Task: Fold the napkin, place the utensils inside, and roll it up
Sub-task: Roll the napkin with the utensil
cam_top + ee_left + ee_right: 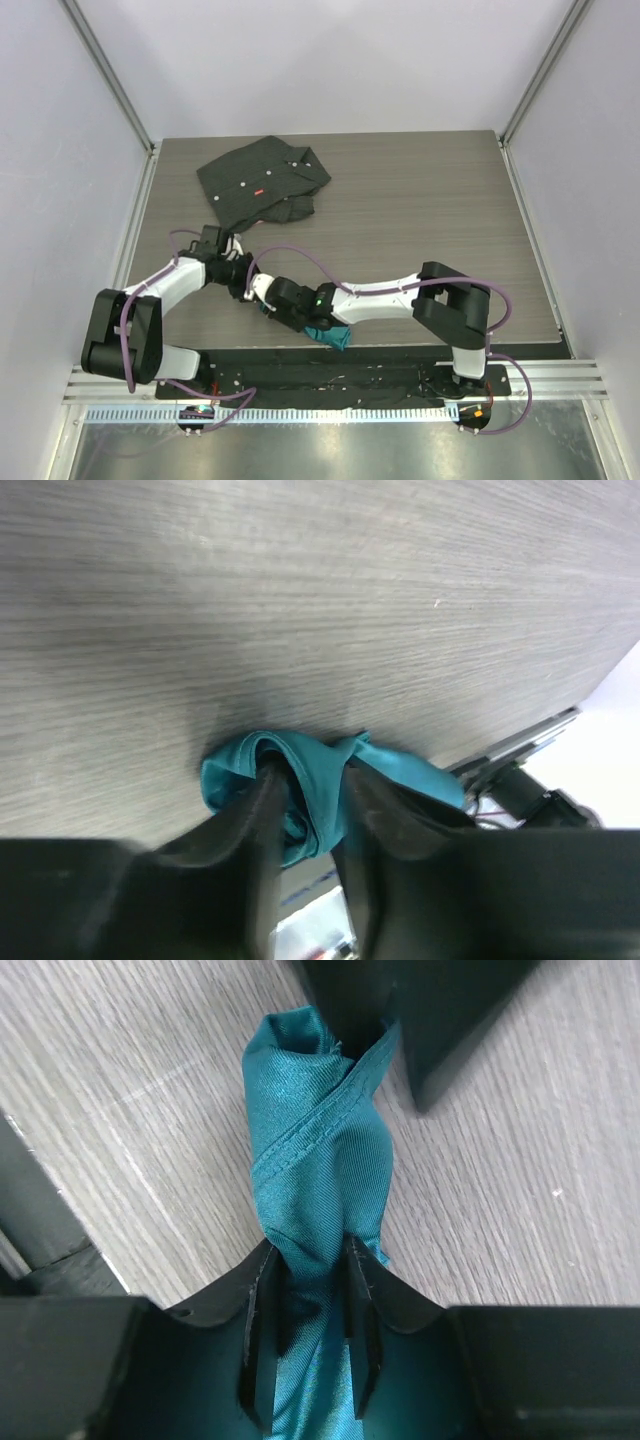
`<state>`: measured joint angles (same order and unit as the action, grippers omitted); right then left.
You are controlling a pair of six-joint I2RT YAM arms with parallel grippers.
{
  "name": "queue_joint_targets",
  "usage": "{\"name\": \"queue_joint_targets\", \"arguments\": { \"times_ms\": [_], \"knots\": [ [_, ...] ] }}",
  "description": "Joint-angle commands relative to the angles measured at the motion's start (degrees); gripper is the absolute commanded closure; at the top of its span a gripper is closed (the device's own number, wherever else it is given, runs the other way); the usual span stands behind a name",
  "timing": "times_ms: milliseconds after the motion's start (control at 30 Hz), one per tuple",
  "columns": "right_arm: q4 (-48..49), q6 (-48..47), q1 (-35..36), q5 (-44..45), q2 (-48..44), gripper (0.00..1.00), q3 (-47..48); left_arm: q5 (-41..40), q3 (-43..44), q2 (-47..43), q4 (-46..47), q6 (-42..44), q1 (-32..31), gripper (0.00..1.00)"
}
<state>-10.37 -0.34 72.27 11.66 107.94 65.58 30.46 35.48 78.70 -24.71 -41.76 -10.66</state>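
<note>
There is one teal napkin, a single twisted bundle. There is one black shirt, with one small red tag on it; its pale buttons are too small to count. One counter carries everything. There are two robot arms, the left arm and the right arm. Each ends in one pair of jaws, making two pairs and four fingers in all.

teal napkin, shiny, rolled into twisted bundle

Robot lab cell, plain white walls, aluminium frame posts, wood-grain table
</note>
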Motion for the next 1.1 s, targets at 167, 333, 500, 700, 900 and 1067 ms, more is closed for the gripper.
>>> {"name": "queue_joint_targets", "arguments": {
  "times_ms": [167, 333, 500, 700, 900, 1067],
  "knots": [
    [-7.73, 1.48, -7.4, -28.42, 2.97, 0.72, 3.06, -7.08, 3.71, -5.74, -5.87, 3.88, 3.1, 0.33],
    [-11.07, 1.57, -11.62, -35.91, 5.61, 0.72, 6.39, -6.03, 3.01, -7.5, -5.27, 5.02, 3.1, 0.32],
    [-14.06, 1.39, -15.22, -44.16, 8.25, 0.72, 8.95, -1.64, 2.05, -5.84, -3.51, 4.49, 3.01, 0.32],
    [-16.78, 1.74, -19.79, -51.2, 12.82, 0.72, 12.11, -0.05, 1.08, -5.66, -2.01, 3.7, 3.01, 0.33],
    [-16.87, 3.32, -26.65, -60.87, 17.38, 0.73, 15.27, -6.02, 1.6, -7.33, -1.92, 1.94, 3.01, 0.27],
    [-17.23, 3.41, -30.69, -66.58, 20.55, 0.73, 18.09, -6.73, 4.59, -5.31, -2.45, 2.03, 3.01, 0.25]
  ]
}}
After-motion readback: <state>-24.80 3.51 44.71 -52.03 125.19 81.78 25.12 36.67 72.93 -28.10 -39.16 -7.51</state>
